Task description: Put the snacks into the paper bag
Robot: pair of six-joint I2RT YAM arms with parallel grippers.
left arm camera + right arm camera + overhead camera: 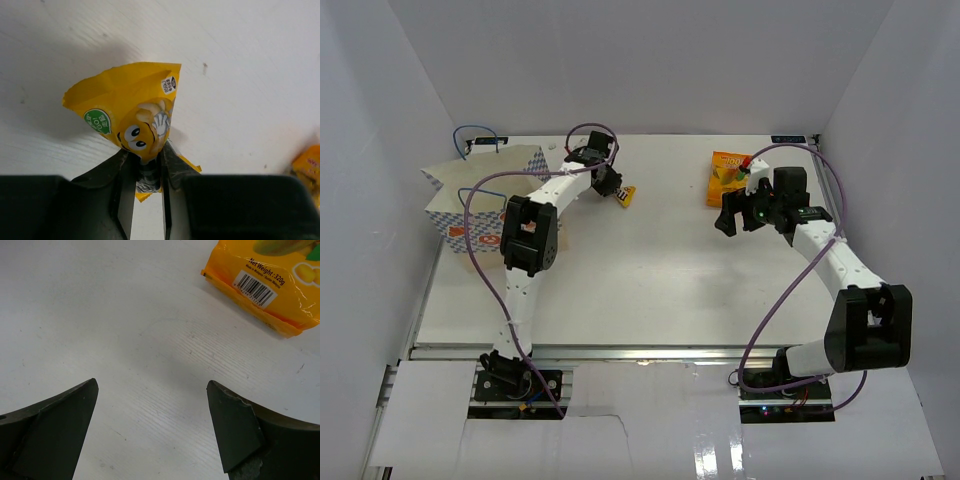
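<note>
A white table [650,280] sits between plain white walls. The boxy blue-checked paper bag [485,195] stands open-topped to the left of the left gripper [148,167], which is pinched tight on a small yellow candy packet [132,112], seemingly ready to carry it bagward. The right gripper [152,425] gapes wide and empty. A large orange pouch [270,280] lies just ahead of it, likely its target.

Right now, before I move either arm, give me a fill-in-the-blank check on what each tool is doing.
The left tool is shut on a ____ candy packet.
The right tool is ____ and holds nothing.
The orange pouch lies nearest the ____ tool.
The paper bag stands on the ____ arm's side.
Missing words: yellow; open; right; left.
</note>
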